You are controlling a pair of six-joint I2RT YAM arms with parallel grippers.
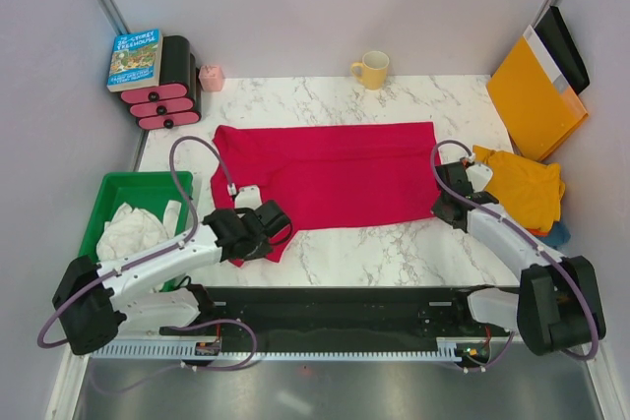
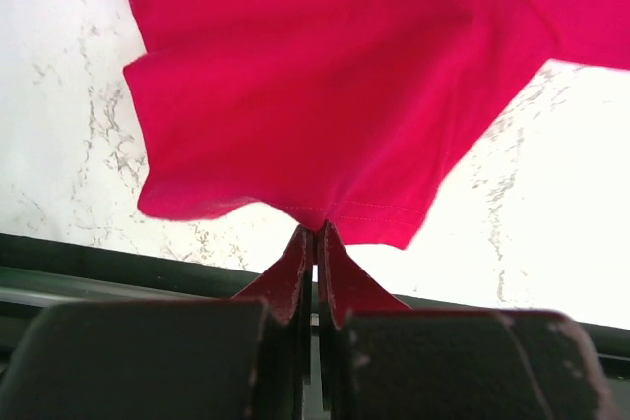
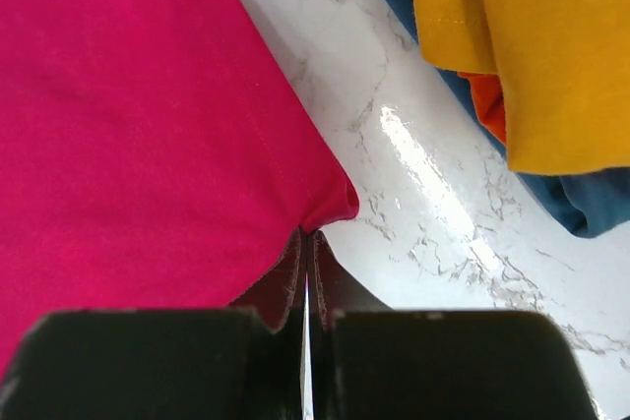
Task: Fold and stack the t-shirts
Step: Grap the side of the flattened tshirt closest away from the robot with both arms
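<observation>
The crimson red t-shirt [image 1: 335, 172] lies spread across the middle of the marble table. My left gripper [image 1: 268, 226] is shut on its near left hem, seen in the left wrist view [image 2: 317, 228] where the cloth [image 2: 325, 86] hangs from the pinch. My right gripper [image 1: 445, 206] is shut on its near right corner, seen in the right wrist view [image 3: 307, 233] with the red cloth [image 3: 128, 135]. A mustard-yellow t-shirt [image 1: 522, 186] lies at the right on top of orange-red [image 3: 487, 105] and blue shirts [image 3: 581, 209]. A white shirt [image 1: 131, 231] lies in the green bin.
A green bin [image 1: 123, 189] sits at the left. At the back stand a yellow mug [image 1: 372, 70], a small pink cup [image 1: 211, 78], a black-and-pink drawer unit [image 1: 165, 86] and a book [image 1: 135, 58]. An orange-yellow envelope [image 1: 532, 95] leans at the right wall.
</observation>
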